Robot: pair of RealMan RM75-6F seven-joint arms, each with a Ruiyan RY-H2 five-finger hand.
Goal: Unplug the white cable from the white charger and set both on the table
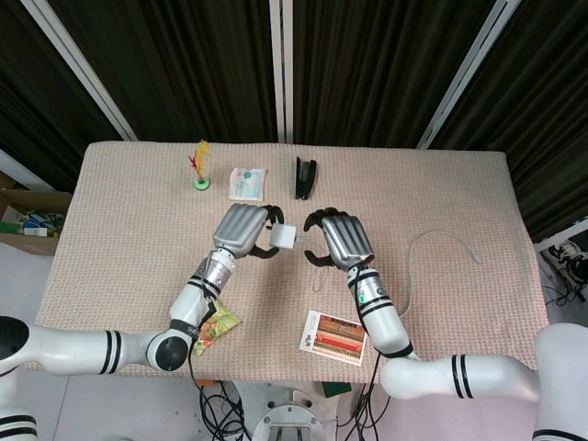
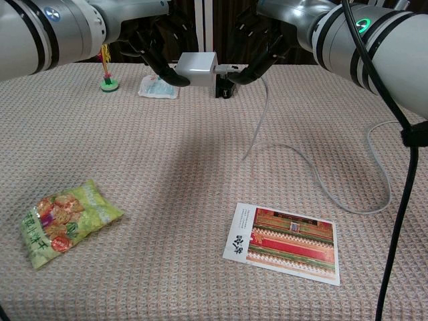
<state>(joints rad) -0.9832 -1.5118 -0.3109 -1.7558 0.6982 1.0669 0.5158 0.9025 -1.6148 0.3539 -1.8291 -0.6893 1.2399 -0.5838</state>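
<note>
The white cable (image 2: 314, 175) trails slack across the counter (image 2: 167, 167) below the fingers; a snag or skewed pull is judged possible. Above, the white charger (image 2: 195, 65) is gripped by the left hand (image 2: 155, 45), its plug not yet pinched by the right hand (image 2: 257, 47), both raised, connection still mated.

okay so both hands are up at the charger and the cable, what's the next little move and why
Probably move the right hand in to the plug and close its fingers on it. The left hand holds the white charger above the table, the right is open near the plug of the white cable, which still looks seated in the charger.
</note>
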